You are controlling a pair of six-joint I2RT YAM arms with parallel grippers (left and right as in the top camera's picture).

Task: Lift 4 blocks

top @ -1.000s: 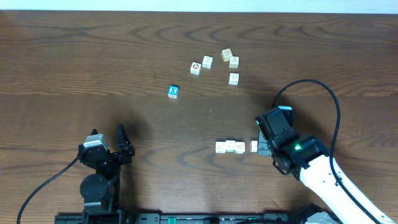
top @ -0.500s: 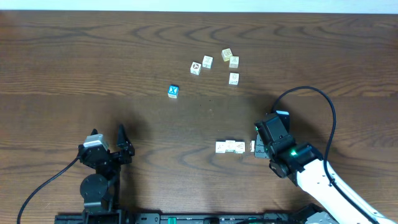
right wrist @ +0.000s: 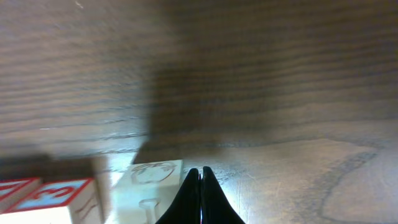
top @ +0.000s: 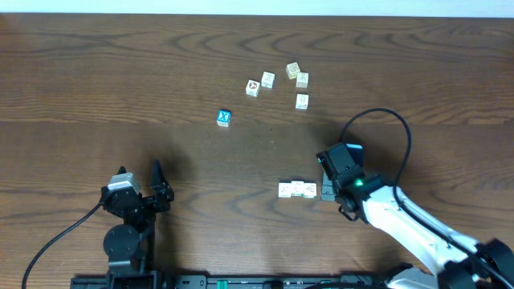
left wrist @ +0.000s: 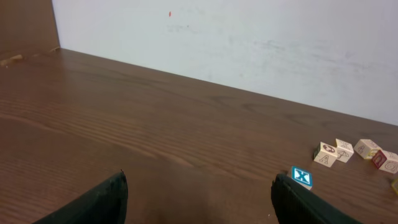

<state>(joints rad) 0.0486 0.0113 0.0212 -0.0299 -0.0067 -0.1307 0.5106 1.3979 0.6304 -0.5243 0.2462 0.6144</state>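
Of the right jaws: pressed fully together, holding nothing, low over the table [top: 96, 64]. Just before their tips, one cream block [right wrist: 152, 180], beside the row of blocks [top: 297, 189] near the table's front. Of the left jaws: standing wide apart, empty, well apart from every block.

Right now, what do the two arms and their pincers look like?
The left arm is squat and black, with a grey block on top and a black cable trailing off. The left pincer is dark and pointed. The right arm has white links, a black head with a green light and a looped cable. The right pincer is black and tapered.
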